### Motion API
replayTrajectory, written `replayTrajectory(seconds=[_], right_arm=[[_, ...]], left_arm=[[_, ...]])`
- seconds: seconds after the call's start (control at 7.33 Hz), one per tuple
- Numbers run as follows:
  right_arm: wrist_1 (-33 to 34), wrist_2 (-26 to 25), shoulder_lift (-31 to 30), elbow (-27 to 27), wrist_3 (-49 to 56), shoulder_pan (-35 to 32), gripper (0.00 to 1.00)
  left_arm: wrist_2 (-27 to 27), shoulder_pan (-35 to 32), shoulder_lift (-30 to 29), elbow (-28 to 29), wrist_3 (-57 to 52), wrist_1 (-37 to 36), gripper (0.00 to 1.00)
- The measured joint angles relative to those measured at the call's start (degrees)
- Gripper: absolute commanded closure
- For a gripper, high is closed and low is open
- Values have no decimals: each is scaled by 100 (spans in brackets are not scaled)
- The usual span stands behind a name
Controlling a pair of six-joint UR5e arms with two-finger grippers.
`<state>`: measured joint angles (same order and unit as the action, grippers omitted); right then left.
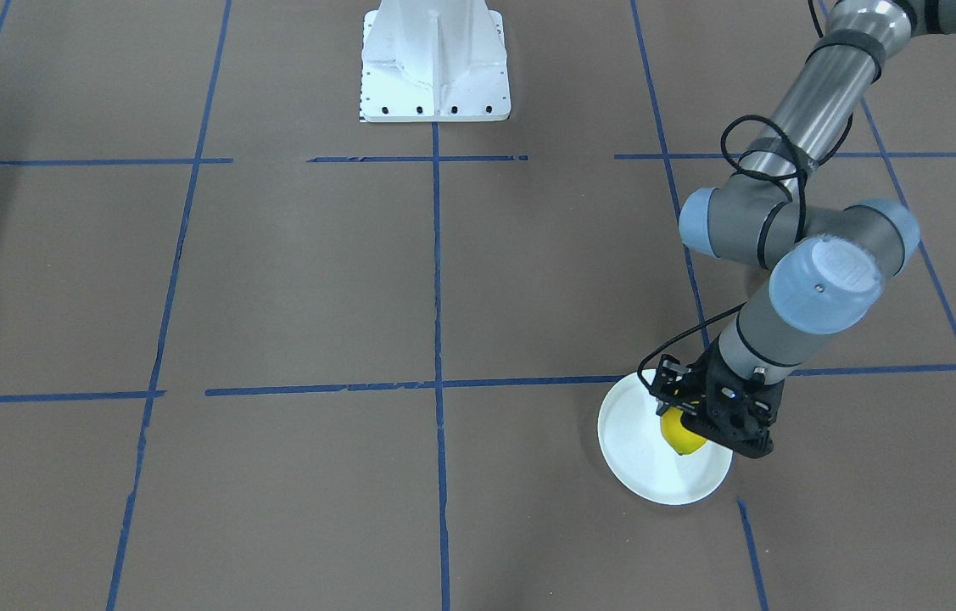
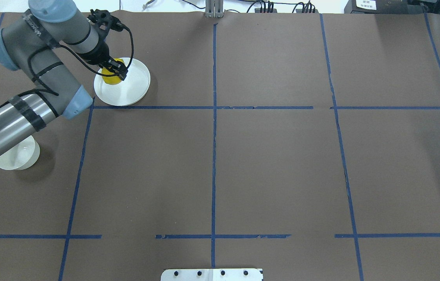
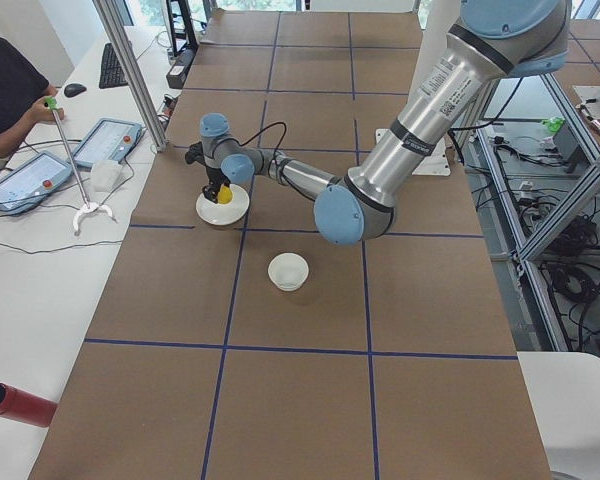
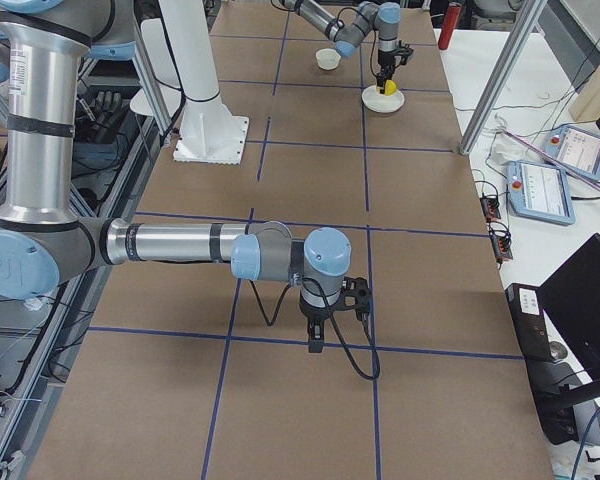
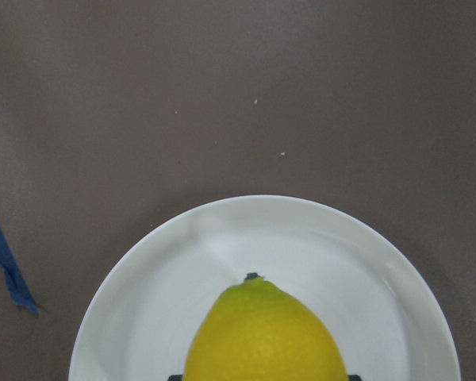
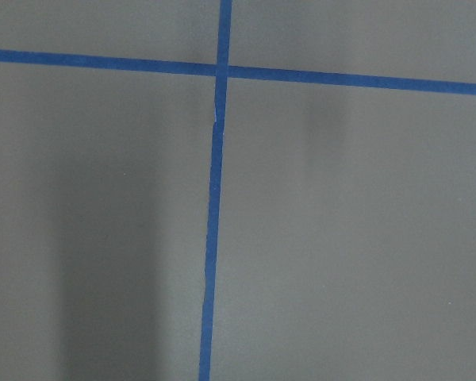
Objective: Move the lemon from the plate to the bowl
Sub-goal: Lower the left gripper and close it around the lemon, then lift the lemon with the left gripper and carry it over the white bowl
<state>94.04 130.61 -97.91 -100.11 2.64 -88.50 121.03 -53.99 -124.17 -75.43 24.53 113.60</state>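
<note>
The yellow lemon point(image 1: 678, 436) sits over the flat white plate point(image 1: 656, 471) at the table's far left from the robot. My left gripper point(image 1: 686, 427) reaches down onto it with its fingers closed on either side of it. In the left wrist view the lemon point(image 5: 263, 337) fills the bottom middle, greenish tip forward, above the plate point(image 5: 143, 309). The small white bowl point(image 2: 18, 158) stands nearer the robot, partly under my left forearm; it shows whole in the exterior left view point(image 3: 288, 271). My right gripper point(image 4: 316, 343) hangs low over bare table far away; it is wide open.
The white robot pedestal point(image 1: 435, 68) stands at the table's robot side. Blue tape lines point(image 2: 214, 117) grid the brown tabletop. An operator point(image 3: 5, 90), tablets and a red cylinder point(image 3: 10, 403) are on the side bench beyond the table edge.
</note>
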Motion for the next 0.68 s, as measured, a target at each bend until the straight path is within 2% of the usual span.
replayTrajectory(seconds=[0.14,0.41,0.55,0.68], right_arm=[[0,0,0,0,0,0,0],[0,0,0,0,0,0,0],[0,0,0,0,0,0,0],[0,0,0,0,0,0,0]], left_arm=[[2,-35,733,-887,5,-90,87],[19,-72,2176,-2163,-11,-113,87],[21,-77,2801,-2560,-30,-92,87],[20,-79,3232,-2757,-42,-79,82]])
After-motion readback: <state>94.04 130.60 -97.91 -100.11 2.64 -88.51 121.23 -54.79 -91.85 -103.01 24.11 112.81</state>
